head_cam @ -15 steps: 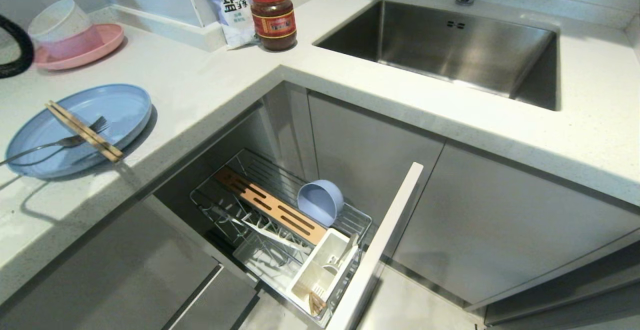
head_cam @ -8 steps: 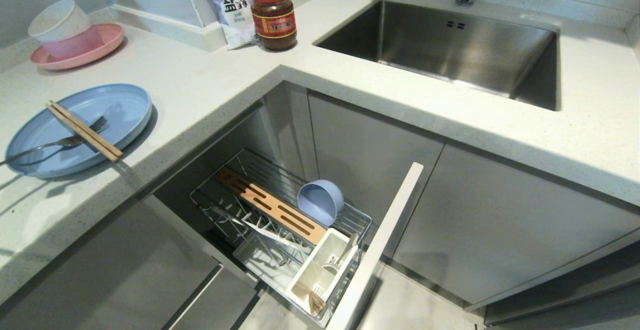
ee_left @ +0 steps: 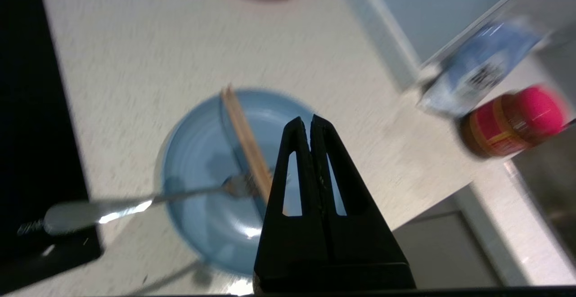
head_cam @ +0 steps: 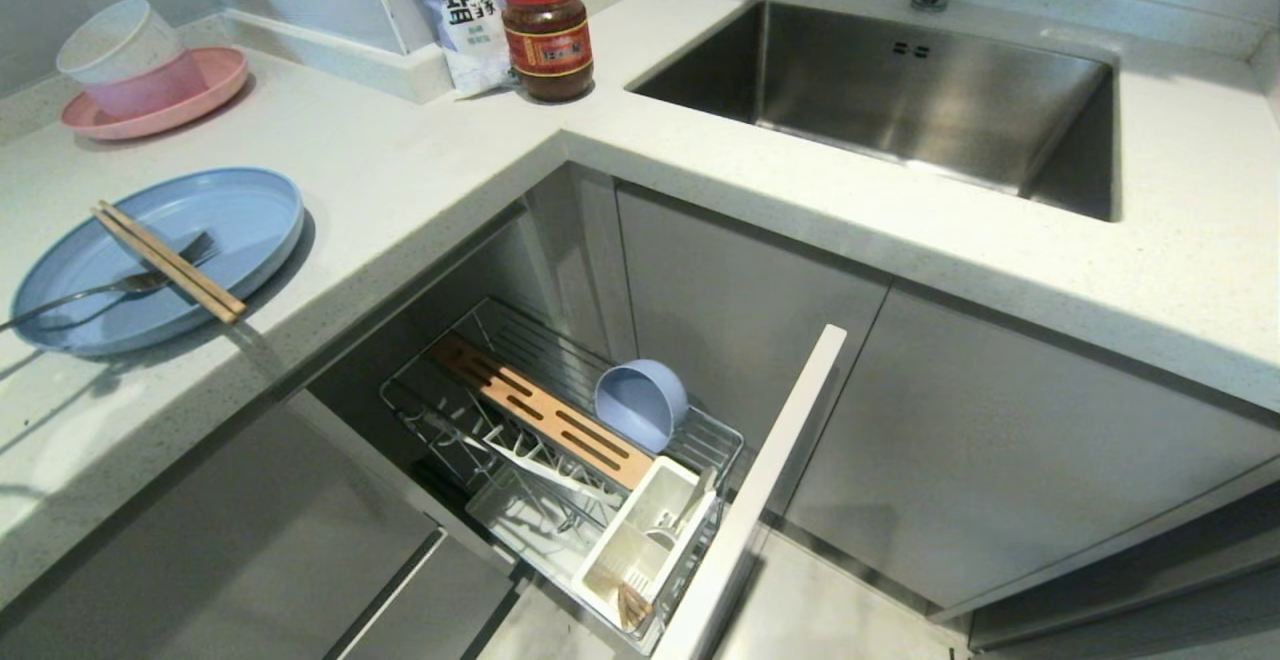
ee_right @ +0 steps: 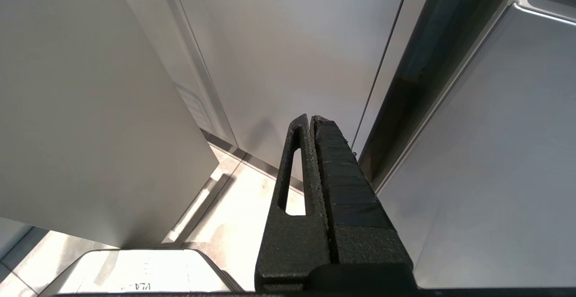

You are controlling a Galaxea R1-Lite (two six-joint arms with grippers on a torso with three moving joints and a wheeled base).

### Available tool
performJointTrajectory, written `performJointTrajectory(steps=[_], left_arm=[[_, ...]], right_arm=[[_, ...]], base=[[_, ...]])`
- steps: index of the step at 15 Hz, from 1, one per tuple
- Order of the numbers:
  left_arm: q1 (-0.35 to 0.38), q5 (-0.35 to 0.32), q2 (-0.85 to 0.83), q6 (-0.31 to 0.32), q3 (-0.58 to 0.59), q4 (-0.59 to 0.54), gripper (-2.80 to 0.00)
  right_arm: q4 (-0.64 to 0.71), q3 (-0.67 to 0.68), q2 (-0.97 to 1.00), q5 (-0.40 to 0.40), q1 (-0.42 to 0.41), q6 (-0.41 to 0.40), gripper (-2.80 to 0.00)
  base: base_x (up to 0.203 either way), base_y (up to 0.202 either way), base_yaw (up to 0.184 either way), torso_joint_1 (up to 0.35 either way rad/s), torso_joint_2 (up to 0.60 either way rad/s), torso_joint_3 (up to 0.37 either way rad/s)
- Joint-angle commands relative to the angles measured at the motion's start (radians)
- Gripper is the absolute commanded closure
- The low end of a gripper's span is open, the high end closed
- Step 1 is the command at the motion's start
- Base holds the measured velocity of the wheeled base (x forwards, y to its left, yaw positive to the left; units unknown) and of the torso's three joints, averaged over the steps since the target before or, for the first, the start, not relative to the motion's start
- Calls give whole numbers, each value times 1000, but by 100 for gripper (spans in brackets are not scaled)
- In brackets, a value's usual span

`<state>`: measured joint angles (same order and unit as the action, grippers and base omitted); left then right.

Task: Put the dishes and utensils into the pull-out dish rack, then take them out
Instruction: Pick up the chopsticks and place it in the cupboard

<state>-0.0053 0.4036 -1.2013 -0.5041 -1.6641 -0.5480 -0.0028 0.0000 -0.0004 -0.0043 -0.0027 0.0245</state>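
On the left of the desk (head_cam: 420, 170) lies the light-blue plate (head_cam: 240, 215), with the chopsticks (head_cam: 168, 261) and a fork (head_cam: 120, 287) across it. The light-blue bowl (head_cam: 640, 404) sits tilted in the pulled-out dish rack (head_cam: 560, 460), beside its wooden strip (head_cam: 545, 410). The left gripper (ee_left: 310, 123), fingers together and empty, hangs above the plate. The right gripper (ee_right: 310, 121), pressed together, points at cabinet doors (ee_right: 279, 54).

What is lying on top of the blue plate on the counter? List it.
On the blue plate lie a pair of wooden chopsticks and a silver fork, the chopsticks crossing over the fork. The plate surface beneath them is hidden.
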Motion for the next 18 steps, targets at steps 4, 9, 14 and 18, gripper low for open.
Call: performJointTrajectory(steps=[4,9,14,18], left_arm=[[-66,4,-109,-70,-49,-159,0],[-145,6,-161,-189,-100,-271,0],[-160,19,-192,-207,-111,-392,0],[-176,55,-220,-218,-109,-441,0]], right_arm=[[0,2,-4,0,0,0,0],[0,2,-4,0,0,0,0],[0,2,-4,0,0,0,0],[0,2,-4,0,1,0,0]], base=[[0,0,0,0,0,0],[0,0,0,0,0,0],[0,0,0,0,0,0],[0,0,0,0,0,0]])
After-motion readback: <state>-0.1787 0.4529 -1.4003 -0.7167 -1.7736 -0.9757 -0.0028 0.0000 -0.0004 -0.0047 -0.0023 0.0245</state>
